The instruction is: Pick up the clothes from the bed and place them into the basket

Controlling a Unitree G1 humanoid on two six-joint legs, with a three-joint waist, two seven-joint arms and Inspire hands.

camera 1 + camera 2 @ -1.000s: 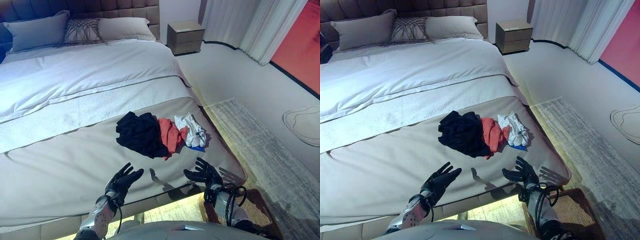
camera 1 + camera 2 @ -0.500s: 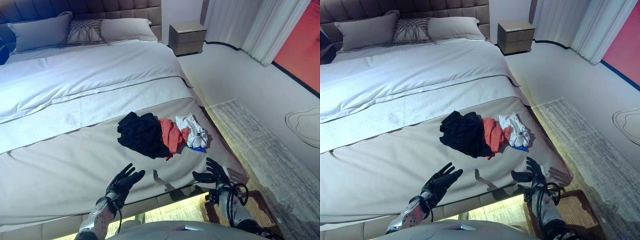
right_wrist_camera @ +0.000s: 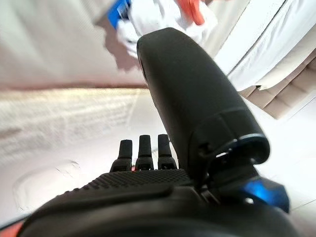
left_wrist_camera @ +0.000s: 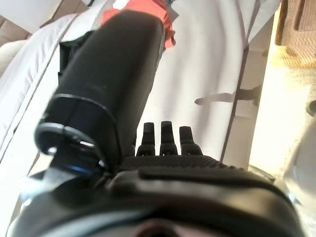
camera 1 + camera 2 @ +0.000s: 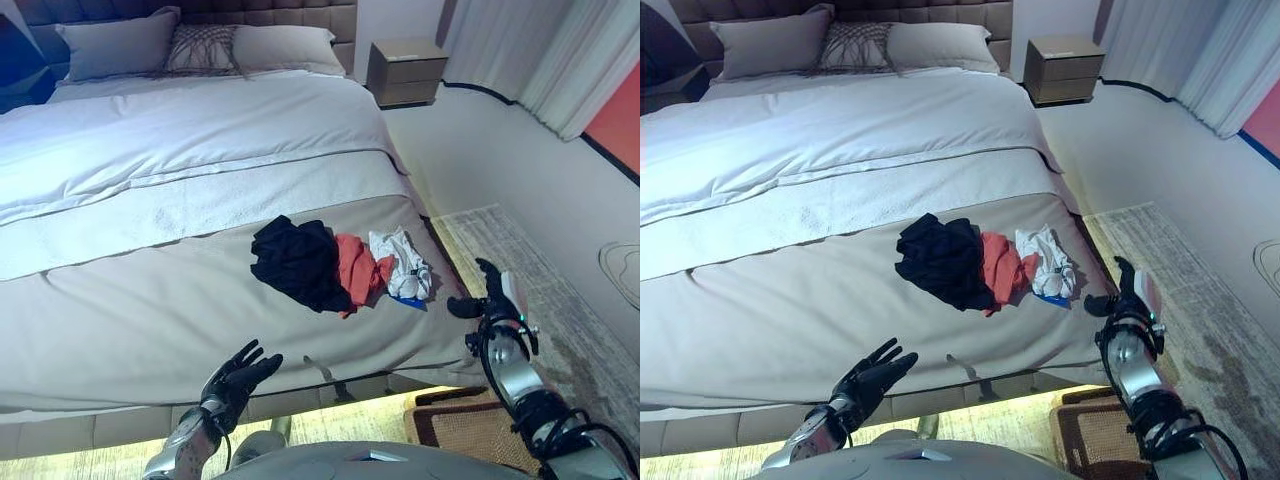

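A black garment (image 5: 298, 262), a red garment (image 5: 358, 270) and a white garment (image 5: 404, 264) over a blue bit lie bunched together on the beige bed cover (image 5: 150, 310), near the bed's foot and right side. My left hand (image 5: 238, 375) is open and empty at the bed's near edge, short of the clothes. My right hand (image 5: 492, 295) is open and empty, raised beside the bed's right corner, just right of the white garment (image 3: 158, 15). A wicker basket (image 5: 470, 430) stands on the floor below the corner, partly hidden by my right arm.
Pillows (image 5: 120, 45) lie at the headboard. A nightstand (image 5: 406, 72) stands at the far right of the bed. A grey rug (image 5: 560, 290) covers the floor to the right, with curtains (image 5: 540, 50) beyond it.
The camera has shifted. My right hand has moved right and up, off the bed's near edge to beside its right corner. My left hand stays open by the near edge.
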